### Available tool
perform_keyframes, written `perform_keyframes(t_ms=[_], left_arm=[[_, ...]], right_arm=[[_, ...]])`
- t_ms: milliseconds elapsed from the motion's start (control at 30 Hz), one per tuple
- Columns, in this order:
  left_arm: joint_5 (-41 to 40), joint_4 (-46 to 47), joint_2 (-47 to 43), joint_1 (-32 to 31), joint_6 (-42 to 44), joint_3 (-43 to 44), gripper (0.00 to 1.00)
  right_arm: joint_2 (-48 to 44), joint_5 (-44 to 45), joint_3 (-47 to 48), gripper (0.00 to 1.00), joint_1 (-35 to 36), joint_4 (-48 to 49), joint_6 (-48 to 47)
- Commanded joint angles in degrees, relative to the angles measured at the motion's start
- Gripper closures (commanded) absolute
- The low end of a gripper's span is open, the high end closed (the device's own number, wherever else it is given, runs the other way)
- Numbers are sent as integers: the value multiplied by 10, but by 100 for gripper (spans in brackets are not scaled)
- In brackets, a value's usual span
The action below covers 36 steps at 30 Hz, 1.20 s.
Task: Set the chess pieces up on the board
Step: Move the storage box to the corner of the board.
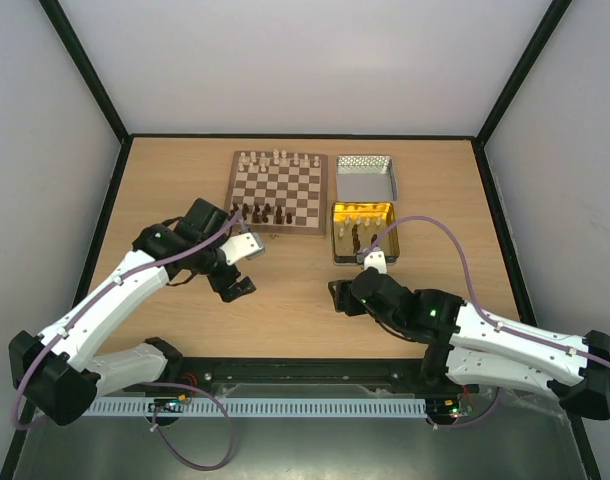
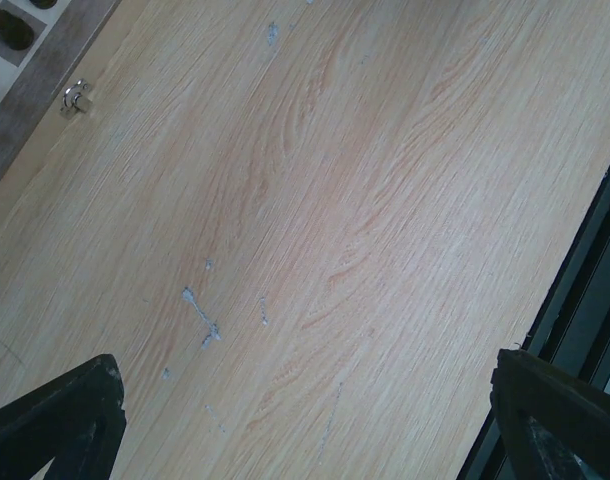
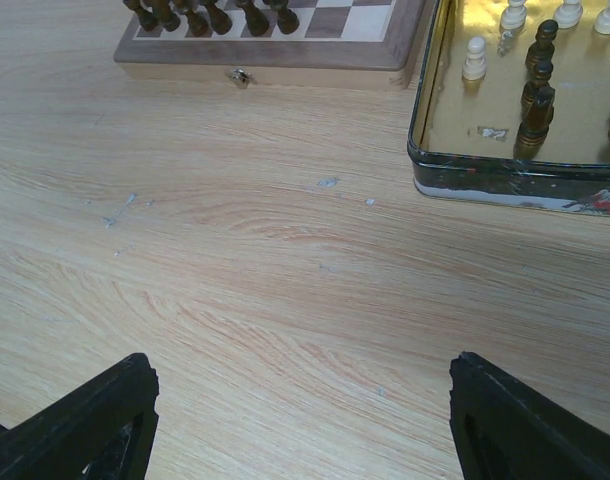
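Board (image 1: 276,190) just beside yellow tin (image 1: 335,236)

The left gripper (image 2: 305,430) hangs with jaws spread wide over scuffed pale wooden tabletop (image 2: 365,200). Well ahead of the jaws, toward the view's left corner, runs the board (image 2: 30,120) edge with its metal latch (image 2: 77,97) and dark chess pieces (image 2: 10,30). A black rail (image 2: 585,270) passes just outside the other finger (image 2: 555,410).

A square wooden chessboard (image 1: 277,190) with dark brown and cream squares lies flat at the far middle of the table (image 1: 185,300). Cream chess pieces (image 1: 275,158) stand upright along its far edge, dark chess pieces (image 1: 264,212) along its near edge. More pieces (image 3: 537,95) in the 2 colours stand in a yellow tin (image 3: 515,185) just right of it.
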Motion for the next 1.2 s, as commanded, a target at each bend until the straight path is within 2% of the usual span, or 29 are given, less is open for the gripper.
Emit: perform_keyframes(t_ms=[0, 467, 633, 700, 767, 967, 1167], left_arm=[[-5, -4, 4, 3, -5, -5, 1], [-27, 9, -10, 7, -18, -2, 1], [-63, 48, -38, 51, -41, 30, 1], [-64, 54, -42, 67, -44, 41, 1], [-55, 58, -50, 81, -36, 46, 1], [-25, 64, -36, 126, -22, 66, 1], [110, 92, 31, 248, -29, 88, 1]], right_arm=[[5, 24, -2, 22, 4, -18, 9], [14, 45, 11, 22, 3, -32, 21], [23, 109, 73, 22, 4, -66, 39], [31, 128, 106, 16, 3, -64, 40], [45, 122, 138, 15, -9, -47, 24], [164, 57, 245, 15, -126, -24, -39], [297, -87, 331, 16, -257, 37, -47]])
